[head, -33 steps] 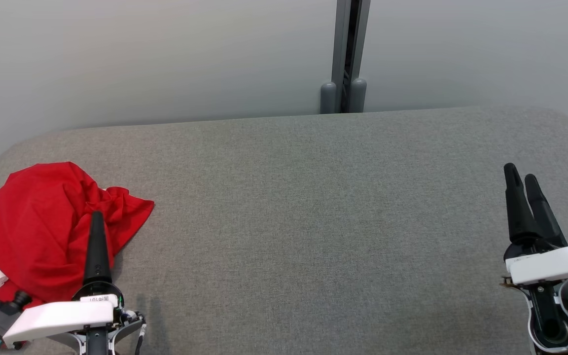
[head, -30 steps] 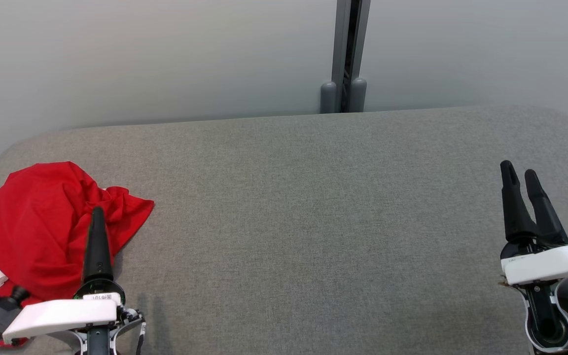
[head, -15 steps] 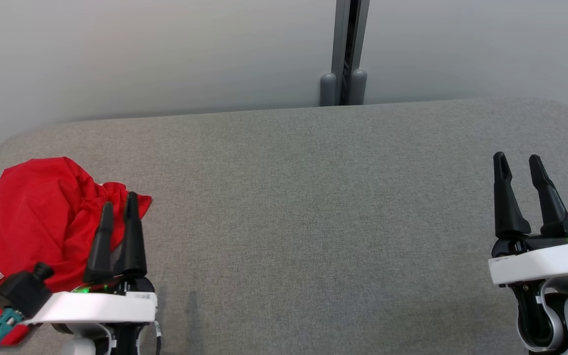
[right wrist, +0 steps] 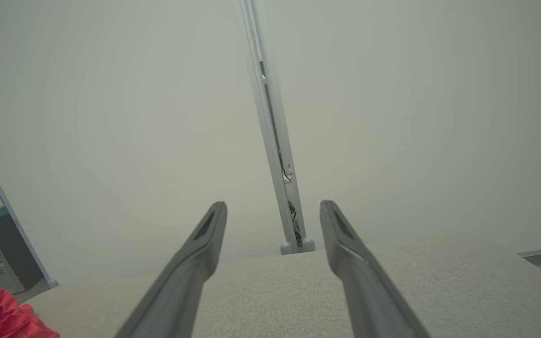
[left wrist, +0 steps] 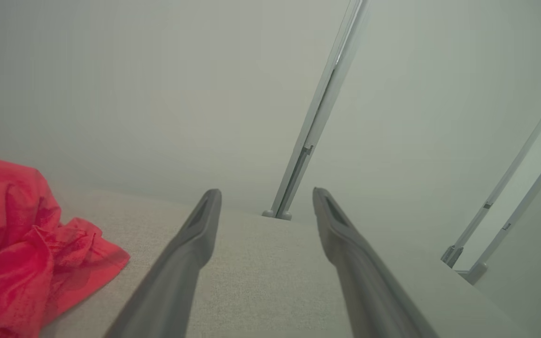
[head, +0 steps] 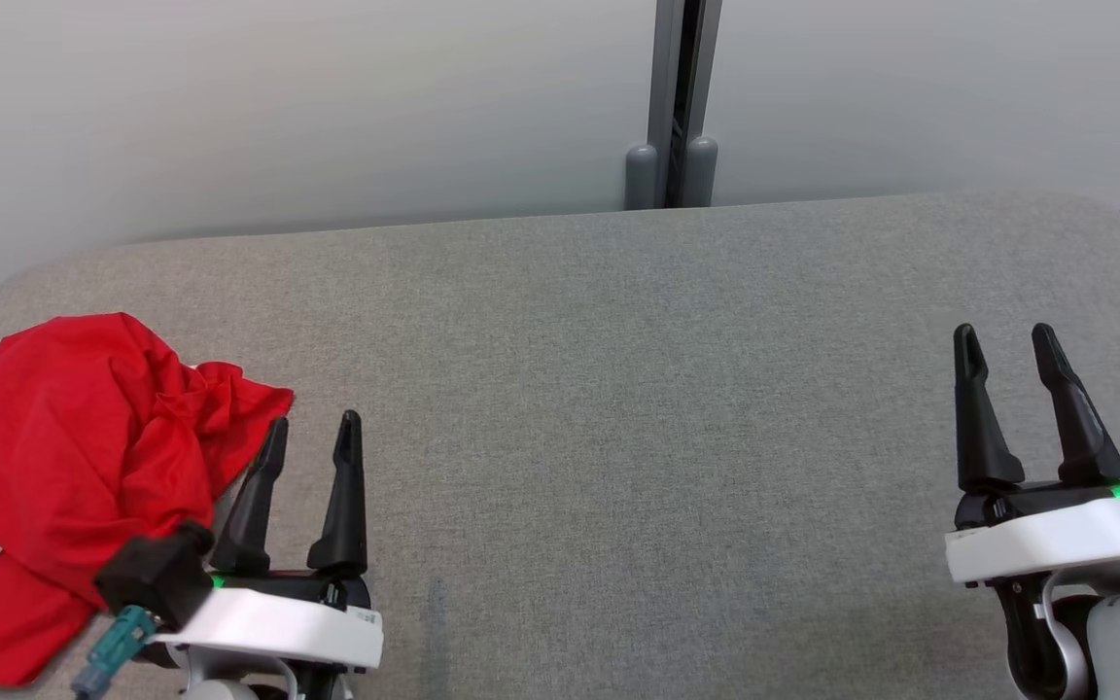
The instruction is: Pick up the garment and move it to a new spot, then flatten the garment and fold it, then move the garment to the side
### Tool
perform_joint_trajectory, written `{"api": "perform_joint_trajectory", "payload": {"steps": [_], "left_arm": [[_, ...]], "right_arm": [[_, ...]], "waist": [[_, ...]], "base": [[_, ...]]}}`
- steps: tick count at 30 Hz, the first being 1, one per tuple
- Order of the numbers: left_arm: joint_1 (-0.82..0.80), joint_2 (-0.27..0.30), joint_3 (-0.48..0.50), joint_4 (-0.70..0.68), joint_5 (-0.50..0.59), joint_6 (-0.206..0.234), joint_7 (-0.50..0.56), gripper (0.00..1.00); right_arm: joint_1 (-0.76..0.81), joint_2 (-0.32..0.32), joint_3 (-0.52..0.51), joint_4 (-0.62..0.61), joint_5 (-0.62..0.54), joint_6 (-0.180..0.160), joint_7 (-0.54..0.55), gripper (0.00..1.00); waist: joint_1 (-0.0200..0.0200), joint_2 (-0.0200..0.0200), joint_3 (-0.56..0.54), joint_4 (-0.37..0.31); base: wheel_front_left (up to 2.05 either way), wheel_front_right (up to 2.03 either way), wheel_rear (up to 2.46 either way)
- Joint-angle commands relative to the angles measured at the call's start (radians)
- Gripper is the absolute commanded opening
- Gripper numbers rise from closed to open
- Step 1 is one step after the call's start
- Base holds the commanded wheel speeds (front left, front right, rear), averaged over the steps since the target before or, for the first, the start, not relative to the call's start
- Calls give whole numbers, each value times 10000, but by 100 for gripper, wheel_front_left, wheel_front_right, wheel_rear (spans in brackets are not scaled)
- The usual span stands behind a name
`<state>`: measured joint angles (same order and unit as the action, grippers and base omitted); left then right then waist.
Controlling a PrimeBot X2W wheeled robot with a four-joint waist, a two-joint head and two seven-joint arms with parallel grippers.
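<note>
Red garment (head: pixel 64 467) lies crumpled at the lower left of the grey table (head: pixel 618 408), long axis slanting lower left to upper right, one corner pointing right. Just beside it, left pincer (head: pixel 314 420) gaping, empty; right pincer (head: pixel 1002 331), lower right, likewise spread wide.

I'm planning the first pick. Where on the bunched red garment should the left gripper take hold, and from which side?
Probably the loose corner of the red garment that juts toward the grey table's middle. It lies thin with a free edge, unlike the bunched mound behind. Come in low from that side with the open left gripper, just beside it.
</note>
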<state>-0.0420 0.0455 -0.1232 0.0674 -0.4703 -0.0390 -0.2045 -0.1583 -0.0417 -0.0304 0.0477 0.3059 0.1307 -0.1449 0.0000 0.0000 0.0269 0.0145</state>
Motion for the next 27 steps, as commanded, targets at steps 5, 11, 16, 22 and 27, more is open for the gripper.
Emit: {"api": "perform_joint_trajectory", "payload": {"steps": [5, 11, 16, 22, 27], "left_arm": [[48, 50, -135, 152, 951, 216, -119, 100], [66, 52, -244, 27, 1752, 494, -210, 100], [74, 56, -329, -12, 2368, 599, -281, 100], [75, 117, -472, 112, 3066, 719, -355, 100], [107, 118, -470, 267, 3409, 821, -431, 100]], "right_arm": [[36, -79, 155, 128, -544, 0, -235, 100], [92, -89, 242, 378, -734, 0, -414, 100], [10, -94, 319, 259, -1031, 0, -560, 100], [-26, -101, 264, 331, -1209, 0, -730, 100], [30, -108, 326, 616, -1390, 0, -852, 100]], "waist": [[0, 0, -2, -39], [0, 0, 40, -73], [0, 0, 91, -108], [0, 0, 110, -160], [0, 0, 144, -191]], "base": [[0, 0, 0], [0, 0, 0], [0, 0, 0], [0, 0, 0], [0, 0, 0]]}}
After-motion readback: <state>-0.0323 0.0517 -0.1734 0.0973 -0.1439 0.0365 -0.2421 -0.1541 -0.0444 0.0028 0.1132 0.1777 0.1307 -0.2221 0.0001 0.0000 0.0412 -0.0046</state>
